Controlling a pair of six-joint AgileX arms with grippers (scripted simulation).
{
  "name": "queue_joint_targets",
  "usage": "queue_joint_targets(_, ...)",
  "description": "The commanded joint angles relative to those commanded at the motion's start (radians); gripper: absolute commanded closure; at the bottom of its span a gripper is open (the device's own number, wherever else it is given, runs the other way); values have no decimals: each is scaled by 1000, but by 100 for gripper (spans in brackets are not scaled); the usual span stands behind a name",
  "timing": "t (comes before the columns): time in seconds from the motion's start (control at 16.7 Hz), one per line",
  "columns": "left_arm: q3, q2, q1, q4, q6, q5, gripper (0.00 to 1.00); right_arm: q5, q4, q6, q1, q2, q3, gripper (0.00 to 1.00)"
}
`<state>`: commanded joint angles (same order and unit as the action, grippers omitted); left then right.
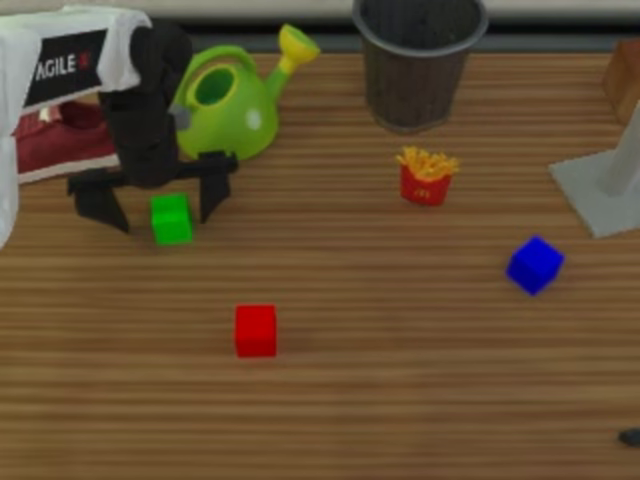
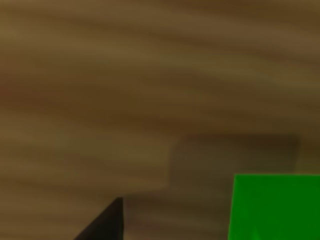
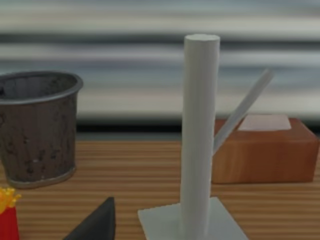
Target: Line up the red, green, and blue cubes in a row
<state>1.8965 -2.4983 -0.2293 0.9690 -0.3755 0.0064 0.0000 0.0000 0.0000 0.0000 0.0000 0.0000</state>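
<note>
The green cube (image 1: 171,218) sits on the wooden table at the left, between the spread fingers of my left gripper (image 1: 160,198), which is open and not touching it. In the left wrist view the green cube (image 2: 275,207) fills a corner beside one dark fingertip (image 2: 107,222). Nearer the front, right of the green cube, lies the red cube (image 1: 255,330). The blue cube (image 1: 534,264) rests turned at an angle on the right side. My right gripper (image 1: 630,437) is parked at the front right edge, open and holding nothing; one fingertip (image 3: 102,222) shows in its wrist view.
A lime-green watering can (image 1: 230,100) stands just behind the left gripper. A dark bin (image 1: 420,60) is at the back centre, a red fries carton (image 1: 427,175) in front of it. A white stand (image 1: 600,190) and a wooden box (image 1: 622,80) occupy the right.
</note>
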Motion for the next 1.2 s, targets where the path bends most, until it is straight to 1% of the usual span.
queue_joint_targets(0.48,0,0,0,0,0,0,98,0,0,0,0,0,0,0)
queue_joint_targets(0.54,0,0,0,0,0,0,100,0,0,0,0,0,0,0)
queue_joint_targets(0.96,0,0,0,0,0,0,100,0,0,0,0,0,0,0)
queue_joint_targets(1.02,5,35,-1,13,8,-11,100,0,0,0,0,0,0,0)
queue_joint_targets(1.2,41,46,2,54,8,-11,100,0,0,0,0,0,0,0)
